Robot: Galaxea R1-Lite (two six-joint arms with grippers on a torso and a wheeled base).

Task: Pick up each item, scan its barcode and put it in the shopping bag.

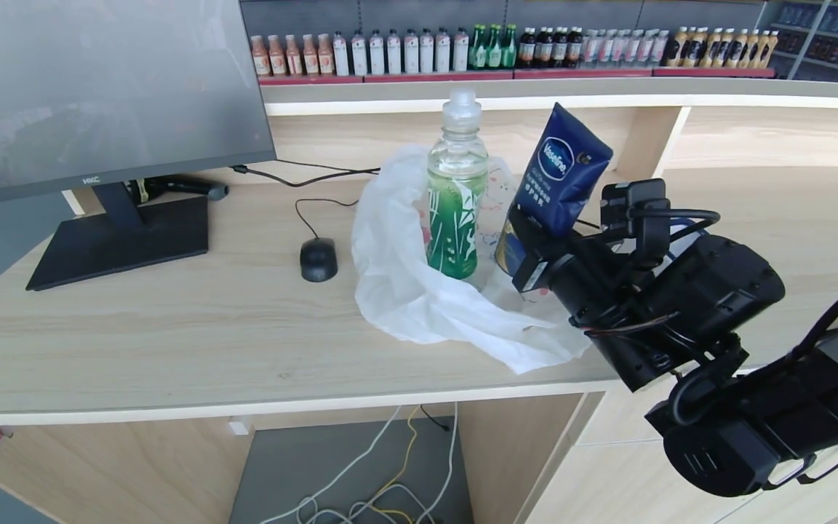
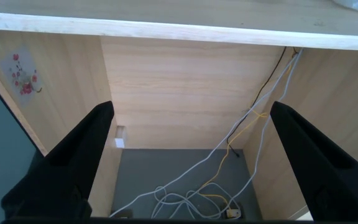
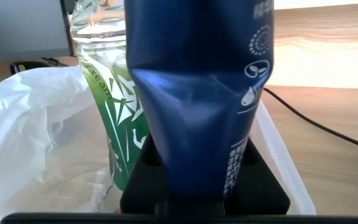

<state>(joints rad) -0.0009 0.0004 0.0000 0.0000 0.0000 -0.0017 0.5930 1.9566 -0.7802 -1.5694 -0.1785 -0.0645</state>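
Clamping a blue tube [image 1: 561, 182] by its lower end, the right gripper [image 1: 535, 268] holds it tilted over the white bag [image 1: 404, 284] on the counter [image 1: 172, 327], beside the bottle [image 1: 457, 196] standing in it; the left gripper [image 2: 194, 158], fingers spread wide, hangs below the counter

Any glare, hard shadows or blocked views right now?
Head view: even light, soft shadows, faint reflections on the dark monitor. Right wrist view: the blue tube blocks the middle; the counter behind it glares pale. Left wrist view: the left gripper shows dark against the evenly lit space under the counter.
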